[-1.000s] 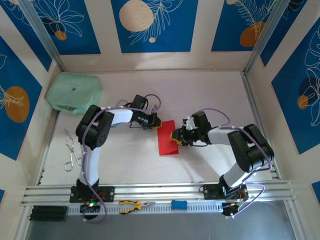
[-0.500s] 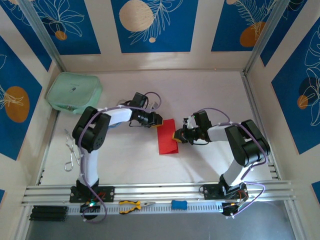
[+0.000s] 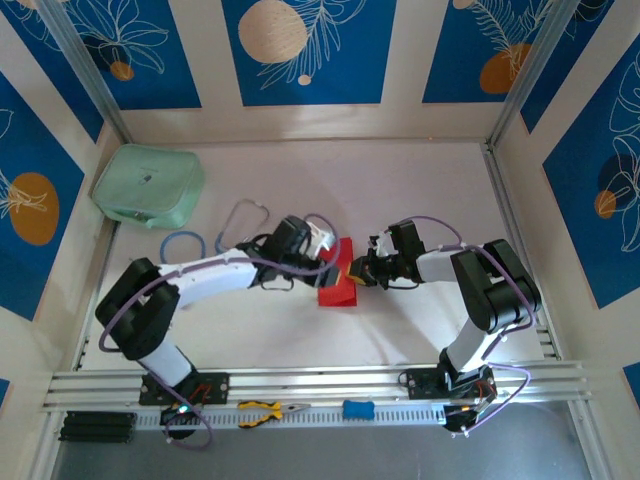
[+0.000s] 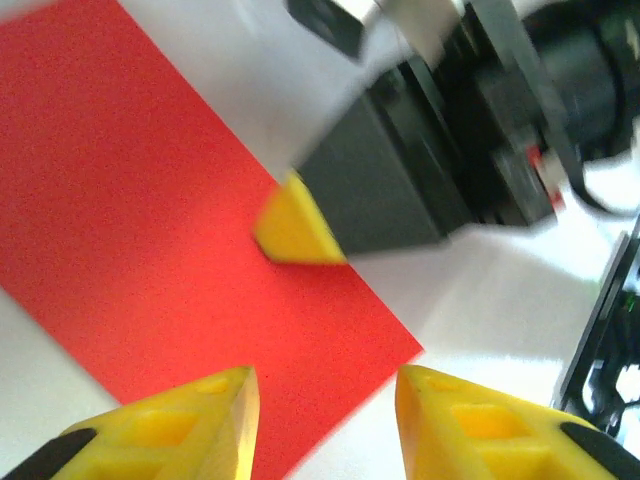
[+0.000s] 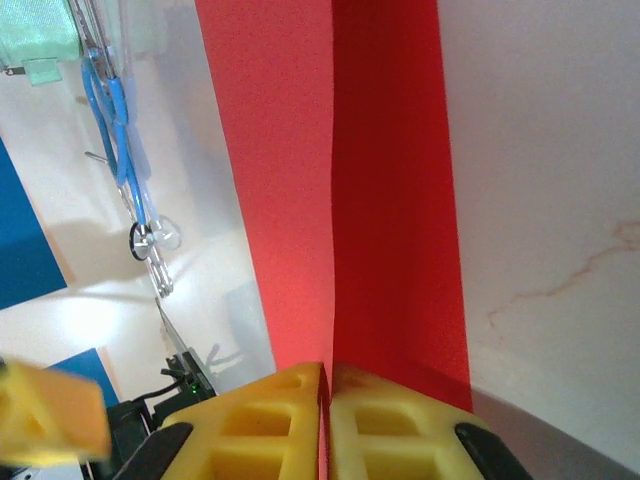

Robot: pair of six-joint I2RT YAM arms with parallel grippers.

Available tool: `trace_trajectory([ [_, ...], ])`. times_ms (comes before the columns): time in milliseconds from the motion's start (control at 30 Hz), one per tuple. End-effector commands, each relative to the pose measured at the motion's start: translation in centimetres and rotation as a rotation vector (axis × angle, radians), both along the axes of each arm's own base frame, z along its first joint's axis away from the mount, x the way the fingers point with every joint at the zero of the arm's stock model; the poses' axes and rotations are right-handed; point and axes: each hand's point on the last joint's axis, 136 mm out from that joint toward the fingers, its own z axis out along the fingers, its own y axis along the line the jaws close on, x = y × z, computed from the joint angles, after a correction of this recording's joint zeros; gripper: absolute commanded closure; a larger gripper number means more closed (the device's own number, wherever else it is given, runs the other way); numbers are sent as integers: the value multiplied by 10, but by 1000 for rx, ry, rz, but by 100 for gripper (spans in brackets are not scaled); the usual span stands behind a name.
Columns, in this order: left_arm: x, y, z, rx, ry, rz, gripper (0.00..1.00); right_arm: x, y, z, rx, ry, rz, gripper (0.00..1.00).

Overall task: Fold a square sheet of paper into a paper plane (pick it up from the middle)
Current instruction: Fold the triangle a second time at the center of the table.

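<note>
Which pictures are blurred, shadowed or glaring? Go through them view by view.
Left wrist: the right gripper is smeared by blur, the square sheet of paper fairly crisp. Right wrist: one half of the sheet lies darker, in shade, and the table glares at lower left. Top external: sharp except for the blurred left arm and gripper, with a bright patch on the table beside the right arm.

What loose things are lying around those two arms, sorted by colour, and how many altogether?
Red: 1, the folded paper
Green: 1, the pouch
Blue: 2, the tubing and the small tool on the rail
Yellow: 1, the pliers
Silver: 1, the scissors-like tool
Total: 6
</note>
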Motion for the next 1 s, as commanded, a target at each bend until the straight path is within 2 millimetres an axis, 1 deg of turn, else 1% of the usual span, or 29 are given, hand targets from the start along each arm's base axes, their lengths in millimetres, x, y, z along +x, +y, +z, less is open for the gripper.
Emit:
trace_trajectory([
  [0,-9,3,-3,128,-201,-57,56,4,3,16,29,-14,12,89],
  [67,-17,-2,-6,151,-234,-86,53,4,3,18,33,-15,13,89],
  [200,-32,-18,-9,210,-318,-156,43,4,3,19,39,-15,19,88],
  [300,-37,-27,-17,275,-371,-189,41,3,4,19,43,-15,20,88],
  [433,-31,-26,-25,366,-451,-182,39,3,4,19,48,-12,24,87],
  [533,-31,-29,-28,378,-461,-193,35,2,4,19,48,-9,25,87],
  [733,-31,-34,-37,417,-482,-209,34,2,4,19,50,-11,26,87],
  [967,-30,-37,-39,434,-500,-210,34,2,3,18,47,-7,24,87],
])
